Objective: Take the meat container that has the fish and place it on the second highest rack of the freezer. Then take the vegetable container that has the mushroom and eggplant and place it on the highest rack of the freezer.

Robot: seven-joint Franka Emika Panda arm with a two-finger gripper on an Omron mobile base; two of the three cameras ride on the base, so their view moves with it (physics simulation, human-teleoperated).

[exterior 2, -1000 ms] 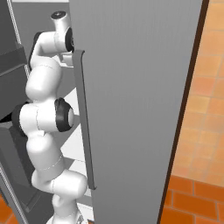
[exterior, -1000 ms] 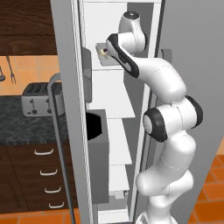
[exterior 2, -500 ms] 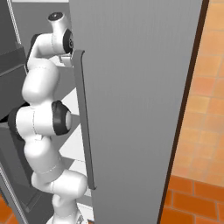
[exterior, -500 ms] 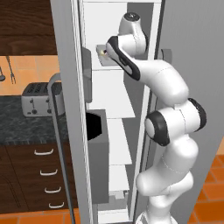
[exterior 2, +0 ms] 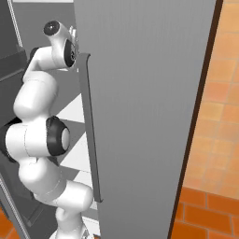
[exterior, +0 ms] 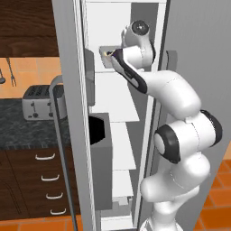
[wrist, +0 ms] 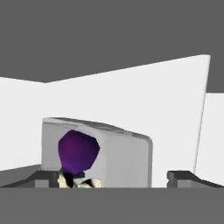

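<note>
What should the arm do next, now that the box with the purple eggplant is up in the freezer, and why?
Probably draw the hand straight back out of the freezer. The vegetable container, with the eggplant inside, appears to rest on the highest rack, and the gripper stands open with a finger tip on either side of it. A straight retreat should avoid nudging the container.

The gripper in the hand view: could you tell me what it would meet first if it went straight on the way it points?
Most likely the vegetable container with the eggplant, which sits right ahead between the open gripper fingertips. The white freezer wall lies behind it; how far is hard to judge.
</note>
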